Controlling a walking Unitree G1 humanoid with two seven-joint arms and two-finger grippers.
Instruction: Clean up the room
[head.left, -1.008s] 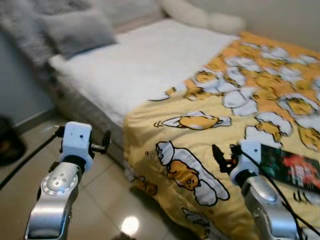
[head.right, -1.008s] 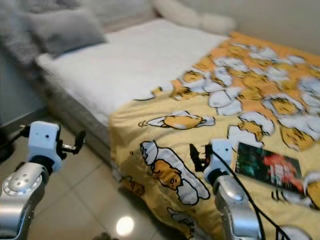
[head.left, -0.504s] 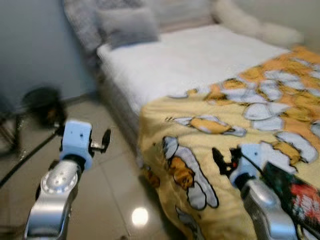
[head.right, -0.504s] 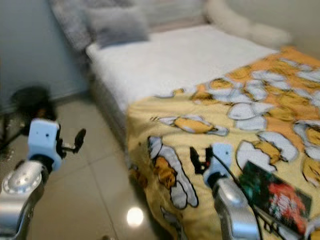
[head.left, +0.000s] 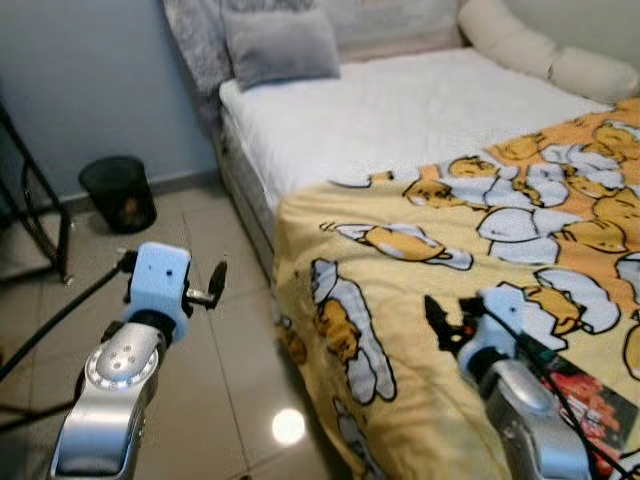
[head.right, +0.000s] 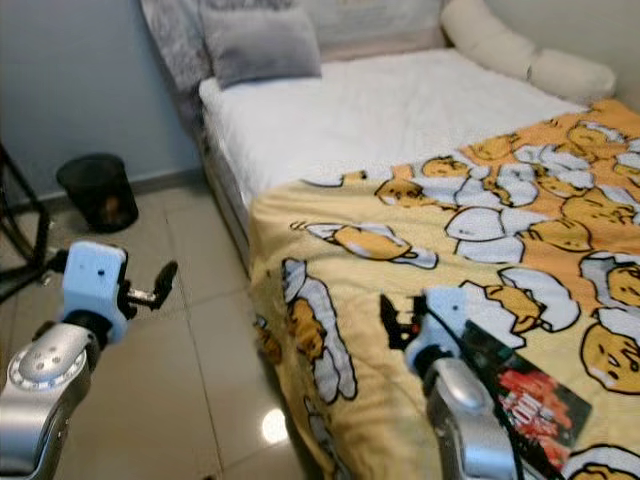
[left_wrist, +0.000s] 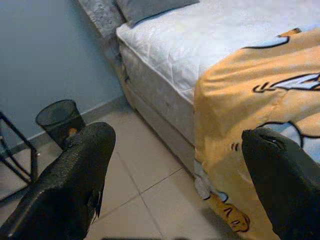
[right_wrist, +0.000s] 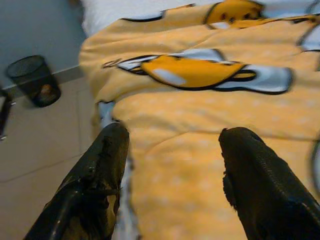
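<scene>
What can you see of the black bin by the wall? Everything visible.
The black bin is a small round wastebasket, dark and mesh-like, slightly tapered, standing upright on the tiled floor against the blue-grey wall. It sits apart from the bed, near a black metal frame. Something orange-brown shows through its side; what it is cannot be told. Nothing touches it but the floor.

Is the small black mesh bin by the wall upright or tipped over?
Upright: the black mesh wastebasket stands on the tiled floor, its open rim facing up.
</scene>
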